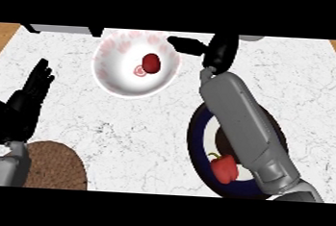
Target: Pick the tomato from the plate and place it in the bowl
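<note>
The tomato lies in the bowl, the right hand beside the rim, its grasp unclear; the left hand rests open.

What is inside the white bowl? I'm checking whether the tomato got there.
A dark red tomato lies inside the white bowl, near its middle. The bowl's top edge runs out of view, so that part cannot be seen.

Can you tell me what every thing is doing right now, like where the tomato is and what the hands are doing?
tomato: lying in the bowl
bowl: upright, holding the tomato
plate: holding a red pepper
red pepper: lying on the plate
right hand: beside the bowl, holding nothing
left hand: open, resting
</note>
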